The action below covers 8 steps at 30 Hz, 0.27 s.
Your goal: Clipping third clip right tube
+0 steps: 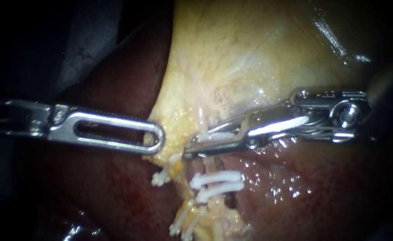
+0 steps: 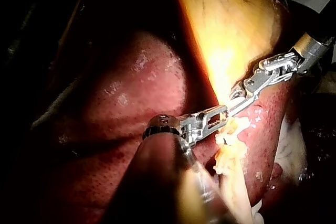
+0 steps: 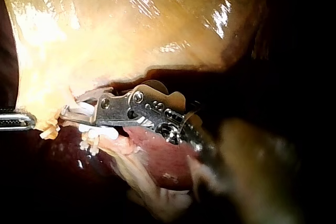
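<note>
My left instrument comes in from the left, its slotted jaws shut on the lower edge of the pale yellow gallbladder. My right instrument reaches in from the right. Its jaws hold a white clip and lie across the right tube, just above two white clips that sit on that tube. In the right wrist view, the right instrument shows the white clip between its jaws. The left wrist view shows the left instrument meeting the right instrument at the gallbladder's edge.
Dark red liver lies under and around the gallbladder. More white clips sit on a strand to the left, with others lower down. Wet liver surface glistens below the right instrument's shaft.
</note>
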Motion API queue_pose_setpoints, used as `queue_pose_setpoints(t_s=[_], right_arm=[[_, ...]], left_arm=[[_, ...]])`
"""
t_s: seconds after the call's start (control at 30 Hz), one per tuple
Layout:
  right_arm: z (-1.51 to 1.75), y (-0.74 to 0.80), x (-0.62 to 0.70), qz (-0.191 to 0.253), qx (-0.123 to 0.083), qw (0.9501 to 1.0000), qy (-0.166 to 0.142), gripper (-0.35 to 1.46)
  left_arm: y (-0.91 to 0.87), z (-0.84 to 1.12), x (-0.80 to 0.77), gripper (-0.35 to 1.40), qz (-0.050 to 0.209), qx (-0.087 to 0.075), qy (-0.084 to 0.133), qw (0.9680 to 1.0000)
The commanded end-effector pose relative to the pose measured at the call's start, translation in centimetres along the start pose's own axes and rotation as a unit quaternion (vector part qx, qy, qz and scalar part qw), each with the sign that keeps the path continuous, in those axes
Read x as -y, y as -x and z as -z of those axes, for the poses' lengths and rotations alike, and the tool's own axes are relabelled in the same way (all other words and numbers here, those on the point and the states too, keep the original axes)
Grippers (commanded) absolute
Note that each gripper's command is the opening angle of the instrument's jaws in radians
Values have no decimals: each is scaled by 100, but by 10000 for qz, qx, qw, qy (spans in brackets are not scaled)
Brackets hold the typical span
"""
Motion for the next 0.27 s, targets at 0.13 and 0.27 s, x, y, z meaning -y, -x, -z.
queue_pose_setpoints(t_s=[0.13, 0.27], right_arm=[[0, 0, 0, 2, 12, 10000, -13, -35], [0, 0, 1, 3, 13, 10000, -14, -35]], left_arm=[[0, 0, 0, -35, 1, -13, -13, 10000], [0, 0, 0, -35, 0, -12, -12, 10000]])
